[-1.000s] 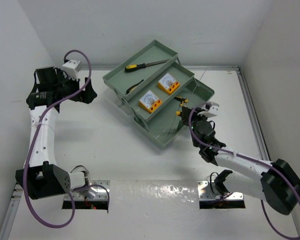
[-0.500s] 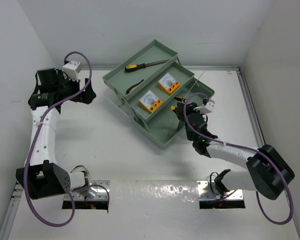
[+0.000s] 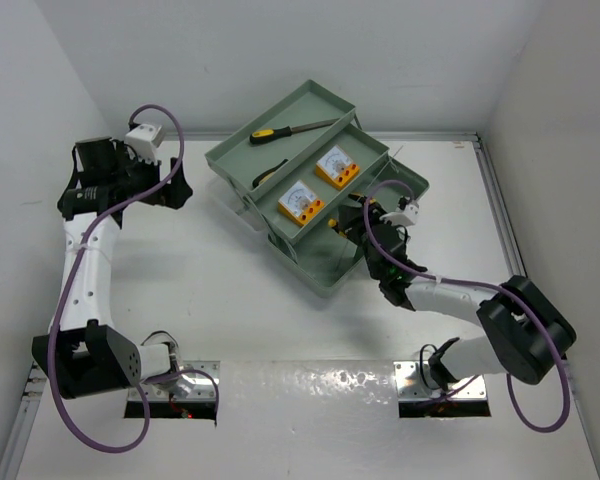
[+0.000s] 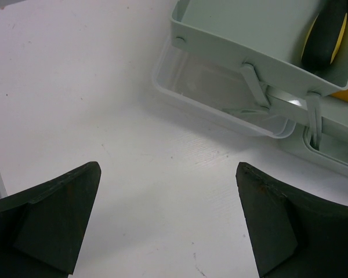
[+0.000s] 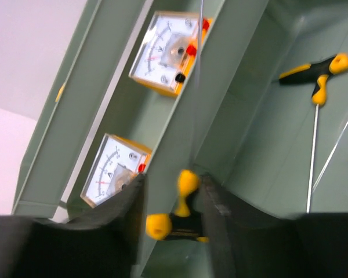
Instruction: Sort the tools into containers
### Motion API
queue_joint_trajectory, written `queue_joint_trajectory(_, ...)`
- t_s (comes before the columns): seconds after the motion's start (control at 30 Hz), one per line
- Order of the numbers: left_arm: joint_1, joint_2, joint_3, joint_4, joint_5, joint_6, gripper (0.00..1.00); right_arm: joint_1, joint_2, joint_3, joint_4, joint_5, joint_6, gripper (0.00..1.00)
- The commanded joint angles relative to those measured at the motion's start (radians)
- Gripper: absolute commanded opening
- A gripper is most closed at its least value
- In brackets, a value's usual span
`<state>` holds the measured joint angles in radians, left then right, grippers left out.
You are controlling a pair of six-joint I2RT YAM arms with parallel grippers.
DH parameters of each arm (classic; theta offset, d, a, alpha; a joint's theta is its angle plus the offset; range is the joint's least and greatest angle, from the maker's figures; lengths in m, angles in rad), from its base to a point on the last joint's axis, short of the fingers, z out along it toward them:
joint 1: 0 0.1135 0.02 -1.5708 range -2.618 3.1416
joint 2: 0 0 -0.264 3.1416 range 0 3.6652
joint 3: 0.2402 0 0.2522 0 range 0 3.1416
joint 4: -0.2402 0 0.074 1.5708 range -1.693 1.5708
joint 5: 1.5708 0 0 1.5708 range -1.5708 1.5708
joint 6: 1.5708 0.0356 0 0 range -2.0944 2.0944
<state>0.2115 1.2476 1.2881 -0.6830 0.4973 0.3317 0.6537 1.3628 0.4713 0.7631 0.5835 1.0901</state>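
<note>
The sage-green stepped toolbox stands open at the table's middle back. Its top tray holds a yellow-black screwdriver. The middle tray holds two orange meters, which also show in the right wrist view. My right gripper is over the bottom compartment, letting go of a yellow-black T-handle key whose thin shaft points upward. A second T-handle key lies in the bottom compartment. My left gripper is open and empty over bare table, left of the toolbox.
The toolbox's translucent lid lies under the top tray's left end. A dark tool lies at the front left of the top tray. White walls close the back and both sides.
My right gripper has moved left and away from me with the T-handle key, staying over the bottom compartment. The left arm has barely moved.
</note>
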Motion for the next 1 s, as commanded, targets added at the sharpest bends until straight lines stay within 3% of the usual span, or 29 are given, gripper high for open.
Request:
queue_joint_trajectory(0.0, 0.012, -0.020, -0.004, 0.043, 0.003, 0.004, 1.00, -0.006, 0.021, 0.009, 0.062, -0.048, 0.027, 0.47)
queue_joint_trajectory(0.1, 0.014, -0.020, -0.009, 0.043, -0.003, 0.007, 1.00, -0.006, 0.015, -0.002, 0.064, -0.027, -0.007, 0.68)
queue_joint_trajectory(0.17, 0.014, -0.020, -0.013, 0.049, -0.009, 0.007, 1.00, -0.005, -0.005, -0.011, 0.067, -0.016, -0.036, 0.73)
queue_joint_trajectory(0.27, 0.012, -0.013, -0.032, 0.088, -0.012, -0.006, 1.00, -0.005, -0.036, 0.001, 0.064, -0.022, -0.160, 0.74)
queue_joint_trajectory(0.33, 0.014, 0.002, -0.055, 0.141, -0.017, -0.022, 1.00, -0.006, -0.073, 0.033, 0.023, -0.056, -0.281, 0.70)
queue_joint_trajectory(0.43, 0.014, 0.103, -0.052, 0.200, -0.025, -0.065, 0.97, -0.005, -0.120, 0.093, -0.100, -0.122, -0.425, 0.53)
queue_joint_trajectory(0.47, 0.014, 0.133, -0.033, 0.226, -0.031, -0.097, 0.91, -0.005, -0.145, 0.108, -0.140, -0.132, -0.488, 0.44)
queue_joint_trajectory(0.5, 0.014, 0.200, -0.021, 0.238, -0.026, -0.127, 0.87, -0.005, -0.155, 0.134, -0.213, -0.142, -0.513, 0.41)
queue_joint_trajectory(0.57, 0.014, 0.269, 0.029, 0.272, -0.020, -0.155, 0.78, -0.006, -0.183, 0.142, -0.267, -0.136, -0.561, 0.40)
queue_joint_trajectory(0.8, 0.009, 0.533, 0.181, 0.312, 0.053, -0.252, 0.76, -0.032, -0.329, 0.069, -0.375, -0.004, -0.647, 0.46)
queue_joint_trajectory(0.97, -0.024, 0.610, 0.215, 0.358, 0.070, -0.284, 0.76, -0.169, -0.357, 0.075, -0.487, -0.135, -0.610, 0.41)
